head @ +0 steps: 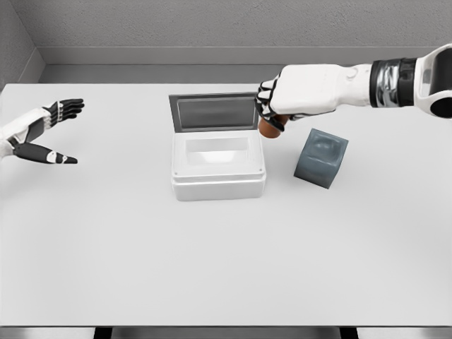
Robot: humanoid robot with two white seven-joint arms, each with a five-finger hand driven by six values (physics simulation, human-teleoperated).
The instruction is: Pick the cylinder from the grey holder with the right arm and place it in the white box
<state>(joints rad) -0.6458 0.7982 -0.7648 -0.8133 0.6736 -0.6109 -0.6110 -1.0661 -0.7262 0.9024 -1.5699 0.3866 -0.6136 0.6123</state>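
A: Which step are we at?

B: The carry, I'd say. The right hand (277, 107) is curled around the cylinder (268, 129), whose brown lower end shows under the fingers. It hangs just off the box's (219, 185) right rear corner, beside the raised lid (213, 112), clear of the holder (321, 157).

A: So the holder is empty?

B: It looks so; it sits tilted on the table (212, 268), to the right of the box.

A: What does the next move call for?

B: A short shift to the left, so the cylinder comes over the open cavity, then lowering and letting go. The near wall and the upright lid are the edges to mind; the lid stands right behind the opening, so the hand should come in from the right, above the rim.

A: Room enough?

B: Plenty. The table around the box is bare, and the left hand (44, 134) rests far left, fingers spread, holding nothing.
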